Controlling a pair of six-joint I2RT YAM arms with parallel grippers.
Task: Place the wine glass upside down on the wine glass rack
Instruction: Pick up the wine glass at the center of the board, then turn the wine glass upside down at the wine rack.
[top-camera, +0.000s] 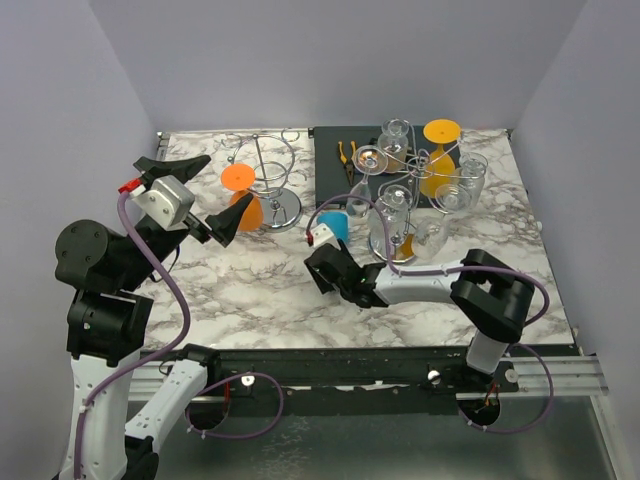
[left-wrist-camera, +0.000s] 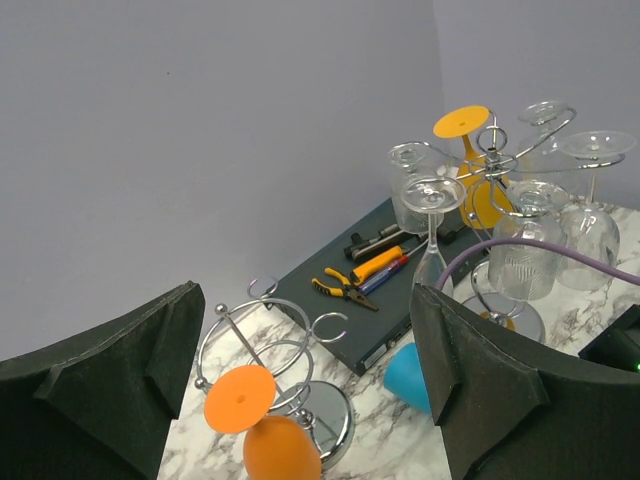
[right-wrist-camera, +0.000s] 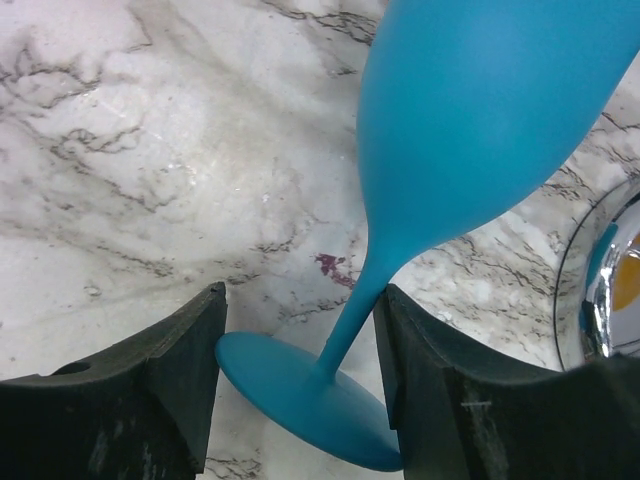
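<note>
I am looking down on the white marble table (top-camera: 250, 280), which is carrying a small chrome rack (top-camera: 277, 207) at the left, a dark tray (top-camera: 328, 152) at the back and a larger rack (top-camera: 398, 248) to the right; a blue wine glass (top-camera: 335, 224) is lying on its side between the racks.

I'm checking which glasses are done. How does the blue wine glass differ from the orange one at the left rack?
The blue wine glass lies on its side on the table; the orange wine glass hangs upside down on the left rack. The blue one's stem sits between the fingers of the right gripper; no gripper is around the orange one. Both are opaque stemmed glasses.
</note>
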